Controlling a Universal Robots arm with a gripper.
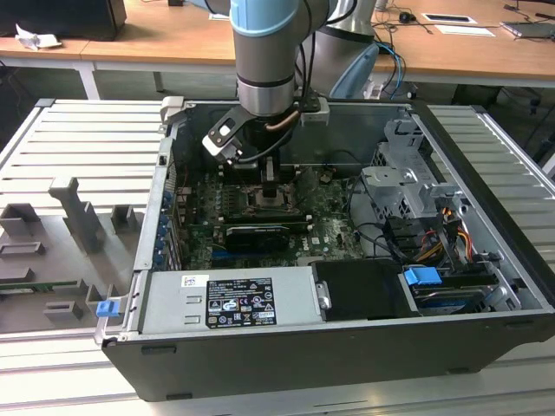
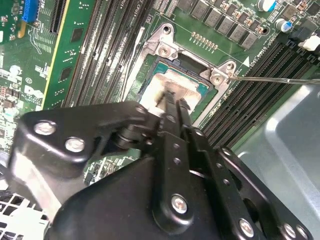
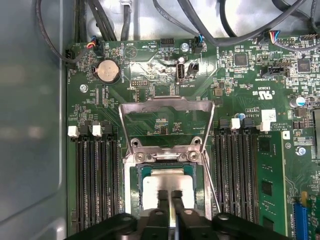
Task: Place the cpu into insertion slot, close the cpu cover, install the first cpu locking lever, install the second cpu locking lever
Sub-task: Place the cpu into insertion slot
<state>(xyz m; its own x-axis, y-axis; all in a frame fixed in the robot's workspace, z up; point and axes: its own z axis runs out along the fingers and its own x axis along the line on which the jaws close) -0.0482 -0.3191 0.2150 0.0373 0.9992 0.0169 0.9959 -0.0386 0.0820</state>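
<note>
Black linkage and the two slim fingers of the end effector crowd the foreground in the second wrist view. The fingers are drawn almost together, with only a slit between them, and nothing shows clamped in that slit. Their tips hang right over the cpu. The cpu lies flat inside the insertion slot with its pale face upward, so it is directly beneath the end effector, not off to a side. I cannot tell whether the tips press on the cpu's face or hover just clear of it.

Beyond the cpu, in the first wrist view, the cpu cover is swung open and tilted up on its hinge. The hinge line runs across the slot's far edge, crosswise to the slit between the fingers. A thin locking lever juts out over the memory slots unlatched; a second lever is hard to pick out.

The fingers hide the near half of the cpu and the slot's near rim. In the exterior view the arm stands upright inside the computer case and covers only a small part of the slot.
</note>
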